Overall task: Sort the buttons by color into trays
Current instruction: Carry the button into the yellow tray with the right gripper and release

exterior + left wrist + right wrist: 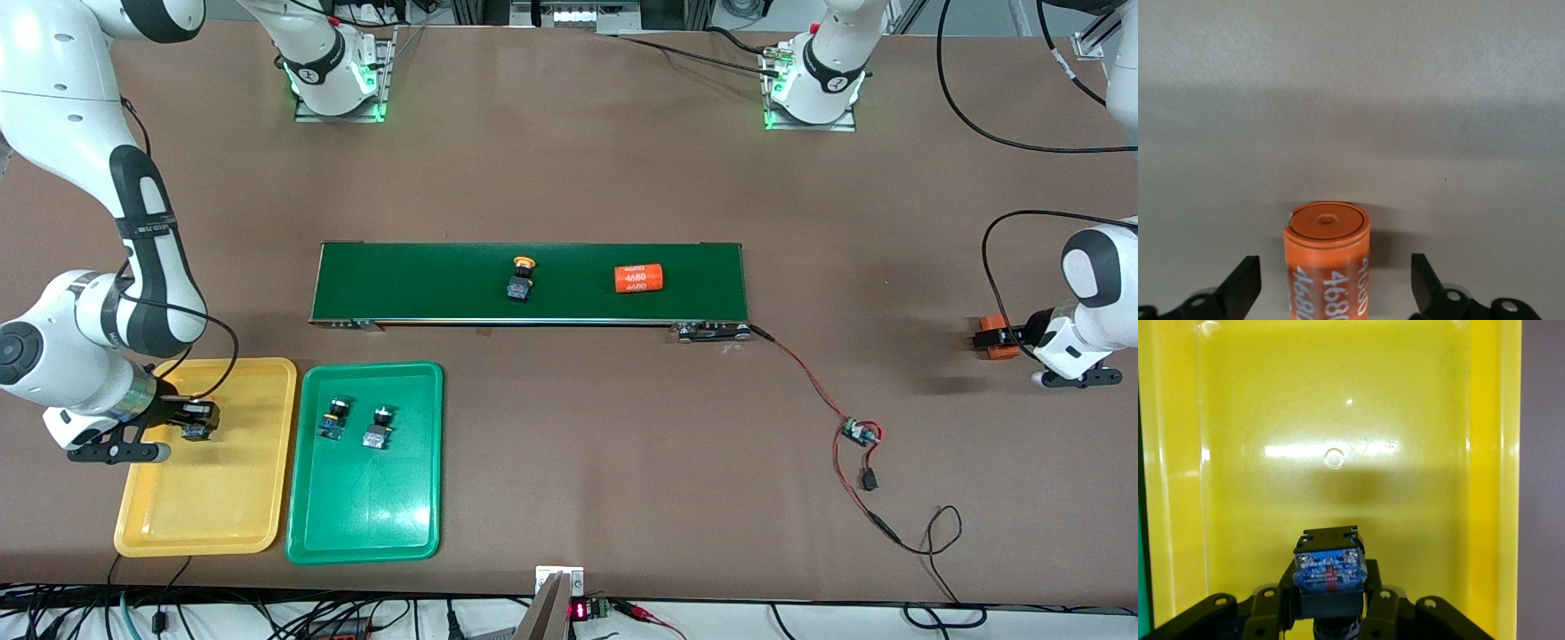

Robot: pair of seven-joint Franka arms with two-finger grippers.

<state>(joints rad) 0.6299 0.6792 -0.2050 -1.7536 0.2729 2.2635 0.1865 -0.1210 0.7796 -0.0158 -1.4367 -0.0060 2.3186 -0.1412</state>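
My right gripper (197, 422) (1329, 587) hangs over the yellow tray (233, 498) (1238, 420), shut on a button (1328, 568). That button's black body and blue label show; its cap is hidden. Two green-capped buttons (334, 418) (380, 427) lie in the green tray (364, 524). A yellow-capped button (521, 277) lies on the dark green belt (400, 280). My left gripper (985, 339) (1335, 270) is low at the left arm's end of the table, open, with an orange 4680 cylinder (1328, 257) between its fingers (1245, 283) and a gap on each side.
A second orange 4680 cylinder (639, 278) lies on the belt beside the yellow-capped button. A red and black cable (805, 378) runs from the belt's end to a small circuit board (860, 433), nearer the front camera. The two trays stand side by side.
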